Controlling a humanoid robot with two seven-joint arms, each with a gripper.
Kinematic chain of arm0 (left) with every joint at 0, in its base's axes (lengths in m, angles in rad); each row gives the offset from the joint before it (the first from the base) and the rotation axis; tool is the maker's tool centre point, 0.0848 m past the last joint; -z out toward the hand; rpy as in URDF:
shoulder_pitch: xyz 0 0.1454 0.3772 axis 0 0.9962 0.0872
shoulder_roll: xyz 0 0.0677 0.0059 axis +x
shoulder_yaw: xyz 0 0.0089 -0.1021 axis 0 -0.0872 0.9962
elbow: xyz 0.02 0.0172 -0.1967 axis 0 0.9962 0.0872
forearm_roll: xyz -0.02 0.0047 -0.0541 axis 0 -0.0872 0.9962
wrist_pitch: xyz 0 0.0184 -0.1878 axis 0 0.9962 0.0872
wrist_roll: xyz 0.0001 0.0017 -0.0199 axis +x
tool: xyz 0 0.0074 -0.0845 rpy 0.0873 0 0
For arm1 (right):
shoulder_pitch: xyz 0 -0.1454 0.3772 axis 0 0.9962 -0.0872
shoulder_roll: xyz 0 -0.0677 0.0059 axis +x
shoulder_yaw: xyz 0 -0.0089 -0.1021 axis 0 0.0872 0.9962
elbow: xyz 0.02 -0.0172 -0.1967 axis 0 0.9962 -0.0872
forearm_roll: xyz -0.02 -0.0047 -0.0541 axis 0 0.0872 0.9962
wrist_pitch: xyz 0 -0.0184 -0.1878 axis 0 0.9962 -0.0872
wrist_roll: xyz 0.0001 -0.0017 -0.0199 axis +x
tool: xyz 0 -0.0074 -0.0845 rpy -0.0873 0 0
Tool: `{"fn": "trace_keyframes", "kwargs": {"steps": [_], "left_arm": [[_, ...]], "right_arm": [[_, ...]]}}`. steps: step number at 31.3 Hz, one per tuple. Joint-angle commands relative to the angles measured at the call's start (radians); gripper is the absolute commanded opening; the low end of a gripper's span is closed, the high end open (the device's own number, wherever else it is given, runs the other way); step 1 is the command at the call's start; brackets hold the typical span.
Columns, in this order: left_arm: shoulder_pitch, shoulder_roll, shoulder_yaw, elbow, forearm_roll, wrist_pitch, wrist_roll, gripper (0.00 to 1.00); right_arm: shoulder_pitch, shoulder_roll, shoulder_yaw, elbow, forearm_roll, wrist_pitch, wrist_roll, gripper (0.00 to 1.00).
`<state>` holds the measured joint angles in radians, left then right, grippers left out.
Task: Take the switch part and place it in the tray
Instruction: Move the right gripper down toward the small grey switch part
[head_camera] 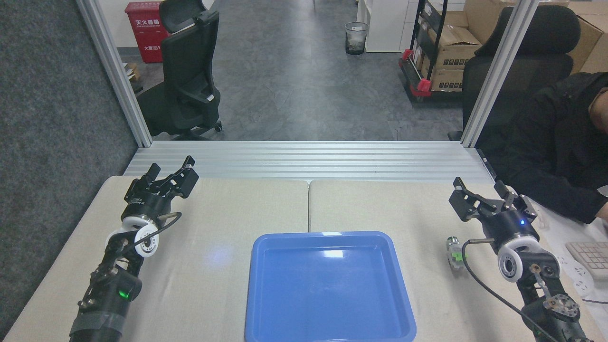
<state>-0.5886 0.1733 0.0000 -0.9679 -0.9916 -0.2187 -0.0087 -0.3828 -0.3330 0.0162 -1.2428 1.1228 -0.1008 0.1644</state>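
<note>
The reach was barely underway: the right end effector [479, 194] hung spread and empty, the switch part [454, 252] lay on the counter [218, 266] at its seven o'clock, seemingly untouched, right of the empty tray [266, 242], needing a descent.

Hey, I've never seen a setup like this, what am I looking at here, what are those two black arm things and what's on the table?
This single picture is taken from a humanoid robot's own head, looking forward and down at a table. The two black arms are the robot's own. Each ends in a grasping tool: the left tool and the right tool both stand open and hold nothing. On the table lies a shallow blue tray, empty. To its right, beside the right arm, lies a small switch part, white-grey with a green clip. A person in dark clothing sits at the right edge.
</note>
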Motion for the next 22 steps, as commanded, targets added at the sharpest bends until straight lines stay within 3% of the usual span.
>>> {"fn": "trace_keyframes", "kwargs": {"steps": [1,6,16,22], "left_arm": [[0.000,0.000,-0.023,0.000,0.001,-0.001,0.000,1.00],[0.000,0.000,-0.023,0.000,-0.001,-0.001,0.000,1.00],[0.000,0.000,-0.023,0.000,0.001,-0.001,0.000,1.00],[0.000,0.000,-0.023,0.000,0.001,-0.001,0.000,1.00]], "right_arm": [[0.007,-0.024,0.011,0.006,-0.011,-0.002,0.006,0.98],[0.008,-0.026,0.011,0.005,-0.032,-0.004,0.017,0.98],[0.013,-0.049,0.010,-0.012,-0.233,-0.002,0.017,0.99],[0.015,-0.066,0.025,-0.014,-0.228,0.006,0.017,0.99]]}}
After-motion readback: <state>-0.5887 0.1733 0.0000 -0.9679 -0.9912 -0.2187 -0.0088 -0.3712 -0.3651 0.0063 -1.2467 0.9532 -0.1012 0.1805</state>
